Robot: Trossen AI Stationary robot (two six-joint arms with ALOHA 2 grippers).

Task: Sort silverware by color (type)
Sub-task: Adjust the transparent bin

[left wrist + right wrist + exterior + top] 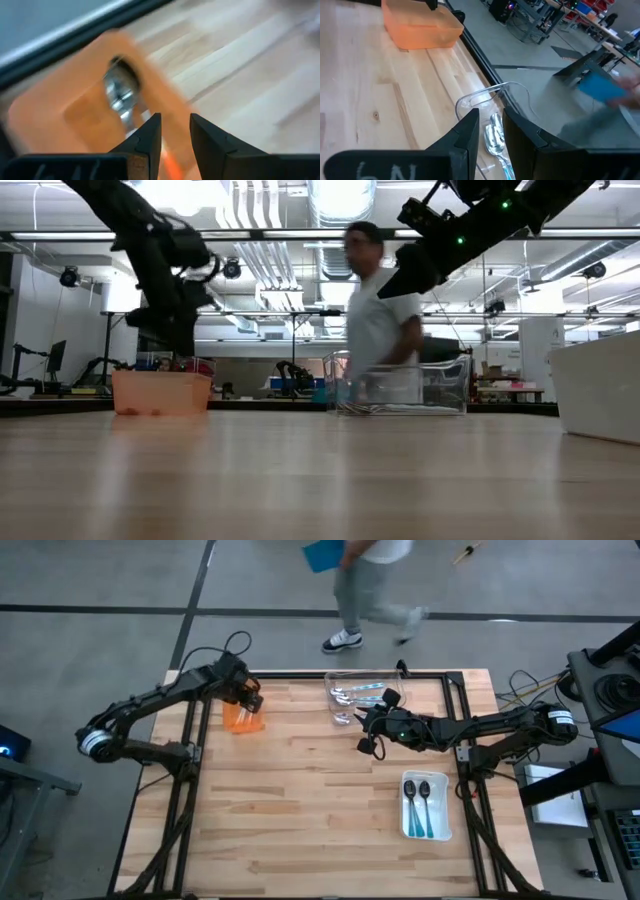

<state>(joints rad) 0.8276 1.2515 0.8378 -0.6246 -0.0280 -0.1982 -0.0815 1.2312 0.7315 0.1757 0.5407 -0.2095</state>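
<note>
Left gripper (175, 131) hovering over orange tray (243, 720), fingers parted, empty; spoon (120, 91) lying inside tray. Right gripper (490, 127) hanging above clear tray (362, 695), narrow gap, gripping nothing. Risk: right fingers descending, catching tray wall, missing spoons (495, 137).

The whole table (330, 800) is seen from straight above in the high view. It is viewed level from its surface in the low view. The orange tray (75, 110), apparently blurred, is viewed closely by the left wrist camera and also appears in the right wrist view.
</note>
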